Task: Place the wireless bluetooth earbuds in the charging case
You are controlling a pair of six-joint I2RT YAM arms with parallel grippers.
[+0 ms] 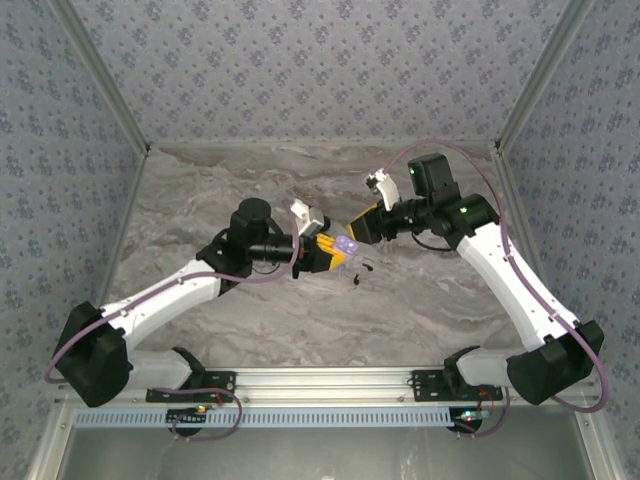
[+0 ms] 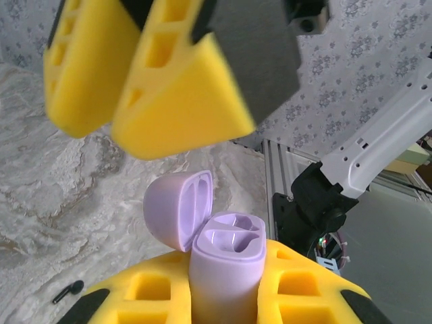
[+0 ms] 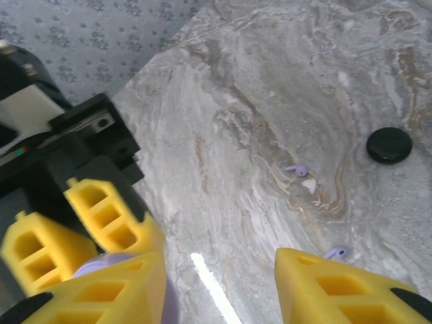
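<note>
The lilac charging case (image 2: 226,260) stands upright with my left gripper (image 2: 226,300) shut on its body, and its lid (image 2: 177,209) is hinged open. Both wells inside are bare. My right gripper (image 3: 219,270) is open, nothing between its yellow fingers (image 3: 351,290), and it hovers just above and beyond the case (image 1: 346,245). Two tiny earbuds lie on the marble: one earbud (image 3: 297,169) farther out, the other earbud (image 3: 335,252) beside my right finger. Dark-looking earbuds lie on the table to the right and in front of the case.
A black round puck (image 3: 389,144) lies on the marble beyond the earbuds. The marble table (image 1: 250,180) is walled by patterned panels at the back and sides. An aluminium rail (image 1: 330,380) runs along the near edge.
</note>
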